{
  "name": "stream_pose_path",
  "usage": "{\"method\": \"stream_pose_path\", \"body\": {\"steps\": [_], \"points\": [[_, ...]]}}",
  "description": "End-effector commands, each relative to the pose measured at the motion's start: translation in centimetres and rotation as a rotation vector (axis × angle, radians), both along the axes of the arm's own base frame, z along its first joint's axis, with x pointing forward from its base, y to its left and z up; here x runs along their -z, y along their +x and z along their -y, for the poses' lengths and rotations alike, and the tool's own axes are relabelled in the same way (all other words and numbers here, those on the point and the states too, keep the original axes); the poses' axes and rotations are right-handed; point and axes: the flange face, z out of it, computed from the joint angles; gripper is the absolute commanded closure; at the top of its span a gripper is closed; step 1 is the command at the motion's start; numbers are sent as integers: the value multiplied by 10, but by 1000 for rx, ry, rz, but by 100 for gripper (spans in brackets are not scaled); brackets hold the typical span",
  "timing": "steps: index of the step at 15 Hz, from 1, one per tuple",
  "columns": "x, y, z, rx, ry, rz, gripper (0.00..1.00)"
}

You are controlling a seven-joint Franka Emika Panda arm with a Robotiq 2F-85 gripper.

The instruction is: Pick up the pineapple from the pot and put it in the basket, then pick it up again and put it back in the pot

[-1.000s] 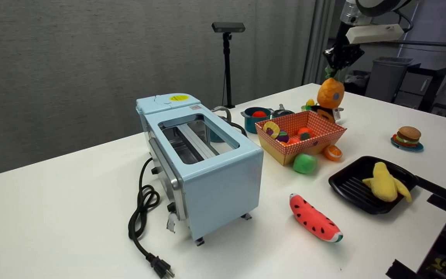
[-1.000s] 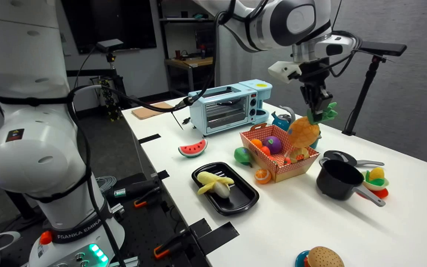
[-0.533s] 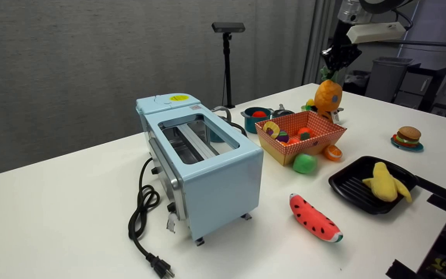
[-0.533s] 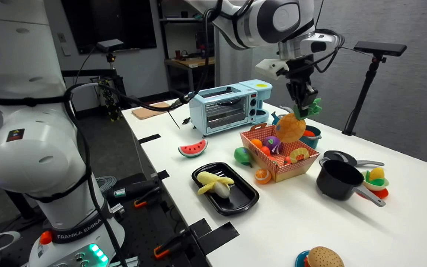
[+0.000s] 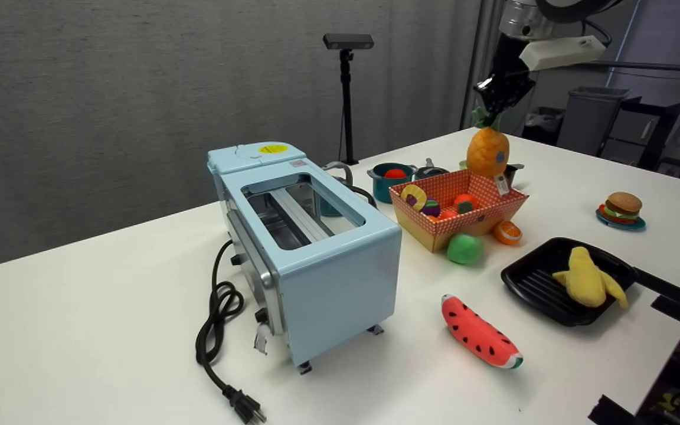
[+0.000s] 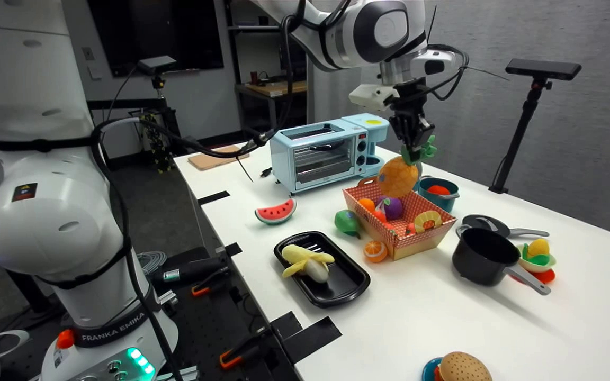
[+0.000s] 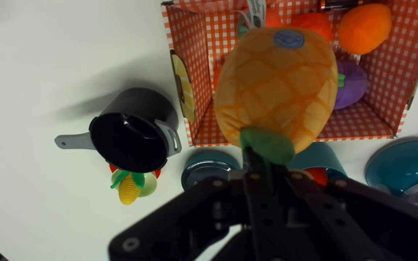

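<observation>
The pineapple [image 5: 487, 152], orange-yellow with a green crown, hangs crown-up from my gripper [image 6: 415, 153]. It also shows in an exterior view [image 6: 397, 177] and large in the wrist view [image 7: 274, 87]. My gripper is shut on its green crown; the fingertips are partly hidden by the leaves. The pineapple is above the red-checked basket [image 6: 416, 247], over its inside in the wrist view. The basket holds a purple fruit [image 7: 350, 85], an orange fruit [image 7: 365, 29] and red pieces. The black pot [image 6: 480, 270] with grey handles stands beside the basket and shows no content.
A teal pot [image 6: 440, 201] with a red thing inside and a dark lidded pan [image 6: 487, 225] stand behind the basket. A corn in a bowl [image 6: 538, 254], a black tray [image 6: 337, 293] with a banana, a watermelon slice [image 5: 479, 333] and a blue toaster oven [image 5: 340, 283] are around.
My gripper has carried the pineapple sideways, leftward in both exterior views, from the basket's back edge to over its inside. The hold on the crown is unchanged.
</observation>
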Motion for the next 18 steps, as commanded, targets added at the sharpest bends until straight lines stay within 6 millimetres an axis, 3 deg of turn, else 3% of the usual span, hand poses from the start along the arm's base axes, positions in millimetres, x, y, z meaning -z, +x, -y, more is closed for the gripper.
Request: {"method": "stream_pose_path", "body": {"steps": [1, 17, 18], "points": [[0, 4, -2, -35, -16, -14, 98], [58, 67, -14, -46, -32, -63, 98], [61, 70, -15, -45, -28, -67, 67]]}}
